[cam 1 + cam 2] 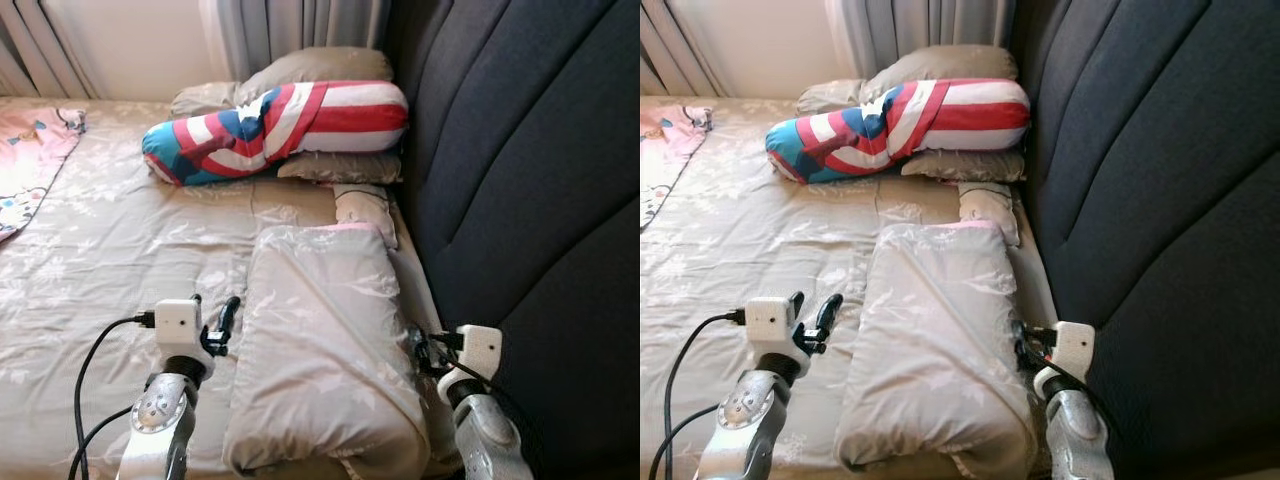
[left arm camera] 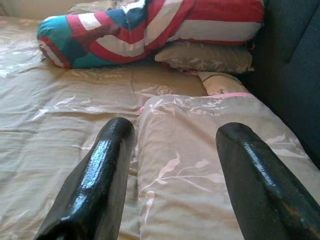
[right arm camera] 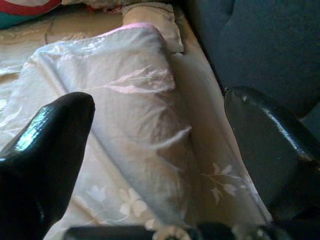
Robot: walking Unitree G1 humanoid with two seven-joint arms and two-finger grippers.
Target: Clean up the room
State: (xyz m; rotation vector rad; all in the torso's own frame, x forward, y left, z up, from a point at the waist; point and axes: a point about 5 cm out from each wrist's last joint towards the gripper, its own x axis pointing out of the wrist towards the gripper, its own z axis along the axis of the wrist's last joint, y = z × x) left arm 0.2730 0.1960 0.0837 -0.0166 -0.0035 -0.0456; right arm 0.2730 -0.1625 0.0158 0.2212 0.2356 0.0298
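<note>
The folded quilt (image 1: pixel 325 340) lies on the bed (image 1: pixel 120 250), lengthwise beside the dark padded headboard (image 1: pixel 520 180), its beige flowered cover showing a thin pink edge at the far end. I have one gripper on each side of it. My left gripper (image 1: pixel 215 322) sits just beside the quilt's left edge, well above the sheet, and in the left wrist view its two black fingers (image 2: pixel 95 180) stand spread apart, released, with the quilt's edge running between them and nothing clamped. My right gripper (image 1: pixel 1023 345) is at the quilt's right side, in the narrow strip between the quilt and the headboard. In the right wrist view its fingers (image 3: pixel 50 150) are also apart, one over the quilt's top and the other toward the headboard side, holding nothing that I can see.

Beyond the far end of the quilt I see a small beige cushion (image 1: pixel 362 205) tucked near the headboard. Further on, a long bolster (image 1: pixel 280 125) printed in red and white stripes with a blue end lies across a flat beige pillow (image 1: pixel 340 167), and another grey-beige pillow (image 1: pixel 320 65) lies behind it against the curtains (image 1: pixel 300 30). At the far left of the bed a pink patterned blanket (image 1: pixel 30 160) lies spread on the sheet, well apart from the quilt. A black cable (image 1: pixel 95 370) loops from my left wrist down over the sheet.
</note>
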